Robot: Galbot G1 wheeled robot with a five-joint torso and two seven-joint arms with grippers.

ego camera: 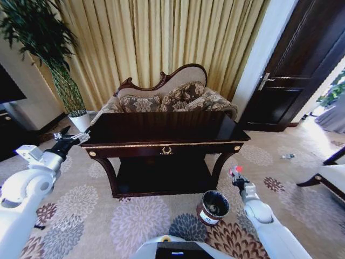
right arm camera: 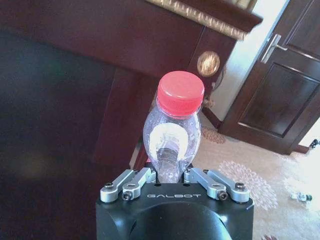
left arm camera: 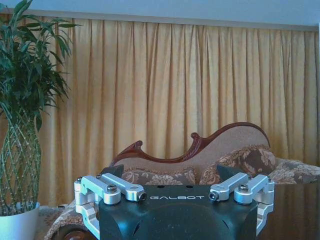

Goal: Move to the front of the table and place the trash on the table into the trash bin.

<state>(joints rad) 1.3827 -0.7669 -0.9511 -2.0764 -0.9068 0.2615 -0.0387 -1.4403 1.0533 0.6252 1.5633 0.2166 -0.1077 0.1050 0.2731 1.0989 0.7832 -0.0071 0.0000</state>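
In the right wrist view, the lower part of the bottle point(right arm camera: 172, 135) is hidden behind the black body of the right gripper point(right arm camera: 170, 176), so only the red cap, the neck and the upper part of the clear body are visible. The fingertips themselves are covered by the bottle, but the metal links stand close against both of its sides, so the jaws are closed on it. In the head view the bottle point(ego camera: 236, 170) is very small; only its red cap is clear at the tip of the right gripper point(ego camera: 237, 176).

The right arm reaches forward and low, at the right front corner of the table point(ego camera: 161, 131), beside the curved leg. The bottle stands upright between the jaws with the cap pointing up. The trash bin point(ego camera: 212, 208) is on the carpet, just to the left of this arm and in front of the table, and its mouth is open upward.

The left arm is raised at the left end of the table. The left gripper point(ego camera: 75, 137) is beside the table corner, and its jaws are spread apart and hold nothing.
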